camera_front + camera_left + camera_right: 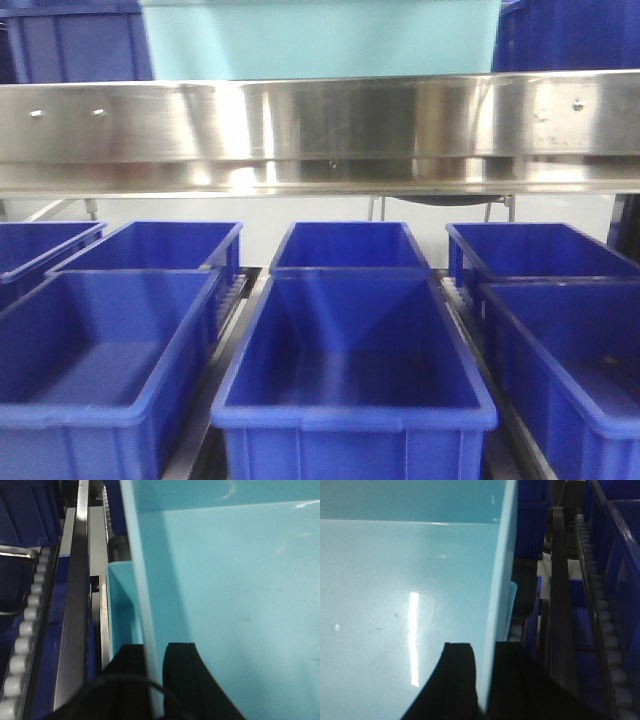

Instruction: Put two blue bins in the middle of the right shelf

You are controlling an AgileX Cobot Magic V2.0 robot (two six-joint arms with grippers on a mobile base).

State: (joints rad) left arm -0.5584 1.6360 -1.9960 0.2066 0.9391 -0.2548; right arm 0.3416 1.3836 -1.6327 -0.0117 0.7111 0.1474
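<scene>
One pale blue bin [320,40] sits above the right shelf's shiny steel front rail [320,125], between dark bins. In the left wrist view my left gripper [153,647] is shut on the left wall of this blue bin [240,605], with one black finger inside and one outside. In the right wrist view my right gripper [484,645] is shut on the right wall of the same bin [395,605]. A second pale blue edge [120,605] shows just outside the left wall. I cannot tell whether it belongs to a second bin.
Dark royal-blue bins [350,360] fill the level below the rail in four lanes. More dark bins [80,45] flank the pale bin on its level. Roller tracks [27,630] and metal rails [560,605] run beside the bin on both sides.
</scene>
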